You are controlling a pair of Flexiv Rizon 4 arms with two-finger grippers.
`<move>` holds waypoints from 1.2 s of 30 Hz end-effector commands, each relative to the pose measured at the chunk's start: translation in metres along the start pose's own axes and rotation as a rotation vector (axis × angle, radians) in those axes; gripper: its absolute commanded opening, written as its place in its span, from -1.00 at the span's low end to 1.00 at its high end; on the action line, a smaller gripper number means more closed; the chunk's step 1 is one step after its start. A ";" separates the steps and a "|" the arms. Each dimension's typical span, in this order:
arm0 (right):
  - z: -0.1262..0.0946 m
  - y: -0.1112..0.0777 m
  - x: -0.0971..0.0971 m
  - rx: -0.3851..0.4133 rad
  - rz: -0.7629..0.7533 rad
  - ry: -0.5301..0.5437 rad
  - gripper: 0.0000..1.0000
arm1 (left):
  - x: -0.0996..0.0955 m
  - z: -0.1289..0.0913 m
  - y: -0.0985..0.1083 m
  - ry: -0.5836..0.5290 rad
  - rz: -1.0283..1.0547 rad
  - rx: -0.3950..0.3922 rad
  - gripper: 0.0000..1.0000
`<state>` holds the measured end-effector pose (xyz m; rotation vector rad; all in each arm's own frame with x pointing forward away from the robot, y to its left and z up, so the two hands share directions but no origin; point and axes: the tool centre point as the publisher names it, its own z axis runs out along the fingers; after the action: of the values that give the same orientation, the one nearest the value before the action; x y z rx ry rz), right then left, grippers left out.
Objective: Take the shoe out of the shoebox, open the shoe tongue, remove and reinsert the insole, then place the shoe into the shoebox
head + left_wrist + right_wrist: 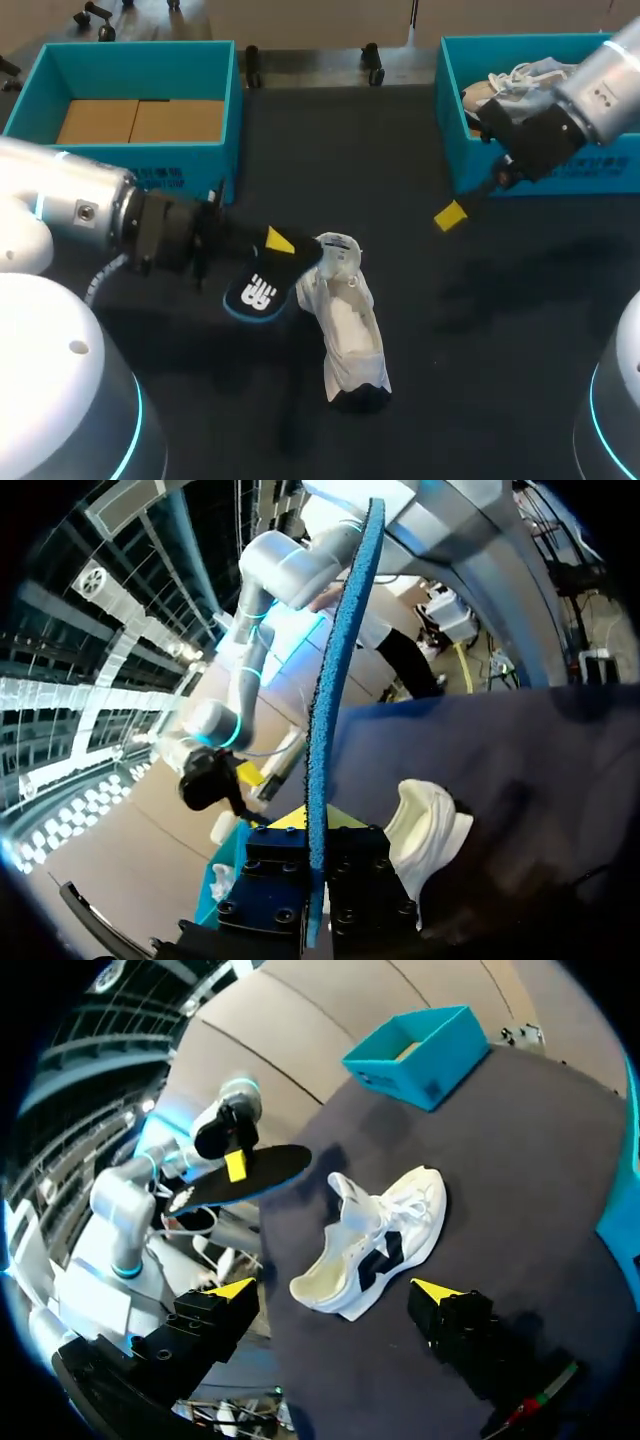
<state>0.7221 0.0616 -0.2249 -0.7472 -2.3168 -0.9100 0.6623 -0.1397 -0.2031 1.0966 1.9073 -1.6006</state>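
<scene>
On the desk (480,320) the white shoe (345,330) lies at 5 o'clock from the left pincer (281,243), which is clenched on the black insole (262,291). The right pincer (334,1291) hangs released, the shoe at its 7 o'clock.

Dark worktop (480,320) (520,1160), matte, one flat surface. White shoe (350,330) (375,1245) lies near the middle, upright on its sole, well apart from both boxes. Left teal box (150,165) (420,1045) sits at the far left corner, open top. Right teal box (447,120) sits at the far right corner, open top, partly cut off by the view's edge.
</scene>
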 end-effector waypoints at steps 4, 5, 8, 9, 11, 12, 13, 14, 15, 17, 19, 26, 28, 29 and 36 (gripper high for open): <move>0.032 -0.029 0.010 0.214 -0.409 -0.363 1.00 | 0.024 0.015 -0.043 0.011 -0.093 0.061 -1.00; 0.032 -0.029 0.010 0.214 -0.409 -0.363 1.00 | 0.026 0.013 -0.048 0.021 -0.066 0.026 -1.00; 0.032 -0.029 0.010 0.214 -0.409 -0.363 1.00 | 0.026 0.013 -0.048 0.021 -0.066 0.026 -1.00; 0.032 -0.029 0.010 0.214 -0.409 -0.363 1.00 | 0.026 0.013 -0.048 0.021 -0.066 0.026 -1.00; 0.032 -0.029 0.010 0.214 -0.409 -0.363 1.00 | 0.026 0.013 -0.048 0.021 -0.066 0.026 -1.00; 0.032 -0.029 0.010 0.214 -0.409 -0.363 1.00 | 0.026 0.013 -0.048 0.021 -0.066 0.026 -1.00; 0.032 -0.029 0.010 0.214 -0.409 -0.363 1.00 | 0.026 0.013 -0.048 0.021 -0.066 0.026 -1.00; 0.032 -0.029 0.010 0.214 -0.409 -0.363 1.00 | 0.026 0.013 -0.048 0.021 -0.066 0.026 -1.00; 0.032 -0.029 0.010 0.214 -0.409 -0.363 1.00 | 0.026 0.013 -0.048 0.021 -0.066 0.026 -1.00; 0.033 -0.024 0.011 0.277 -0.438 -0.411 1.00 | 0.028 0.017 -0.047 0.028 -0.070 0.029 -1.00; 0.036 -0.024 0.016 0.335 -0.492 -0.468 1.00 | 0.032 0.022 -0.046 0.021 -0.105 0.078 -1.00; 0.072 -0.051 0.015 0.379 -0.579 -0.583 1.00 | 0.050 0.042 -0.053 0.024 -0.207 0.161 -1.00; 0.082 -0.056 0.013 0.411 -0.554 -0.585 1.00 | 0.053 0.047 -0.056 0.050 -0.198 0.138 -1.00; 0.082 -0.056 0.013 0.411 -0.554 -0.585 1.00 | 0.053 0.047 -0.056 0.050 -0.198 0.138 -1.00; 0.082 -0.056 0.013 0.411 -0.554 -0.585 1.00 | 0.053 0.047 -0.056 0.050 -0.198 0.138 -1.00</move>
<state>0.6539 0.0908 -0.2908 -0.1969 -3.1820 -0.4023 0.5796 -0.1697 -0.2189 1.0364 2.0144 -1.8556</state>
